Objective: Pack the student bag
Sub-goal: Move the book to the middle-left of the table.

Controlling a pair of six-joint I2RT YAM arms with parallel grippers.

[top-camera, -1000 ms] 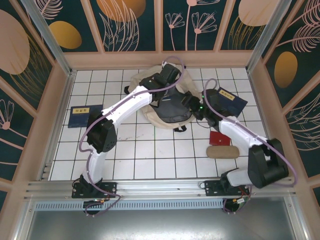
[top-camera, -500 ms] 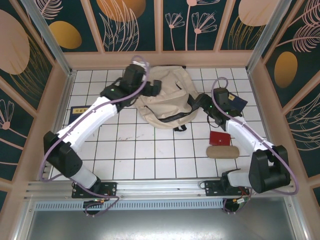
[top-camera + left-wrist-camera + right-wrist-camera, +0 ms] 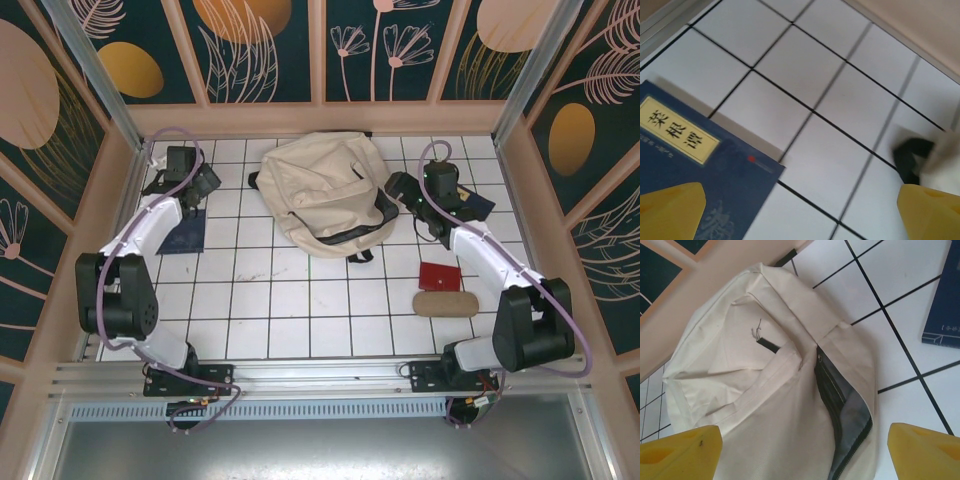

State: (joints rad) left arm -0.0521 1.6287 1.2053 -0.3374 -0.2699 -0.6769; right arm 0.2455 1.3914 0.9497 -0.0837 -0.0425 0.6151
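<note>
bag: student bag [image 3: 325, 190] lies flat, back centre; zip [image 3: 832, 390] part-open | left gripper [image 3: 800, 215]: wide, empty, over navy book [image 3: 690, 150] | right gripper [image 3: 802, 452]: wide, empty, above bag | risk: slack mouth may sag shut; book would snag on zip

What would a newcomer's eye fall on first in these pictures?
The large cream student bag lies toward the far middle of the tiled table, its zipper parted on the side facing the right arm. The right gripper hovers open just beside it. The left gripper, also open, hangs at the far left by the edge of a navy book.
</note>
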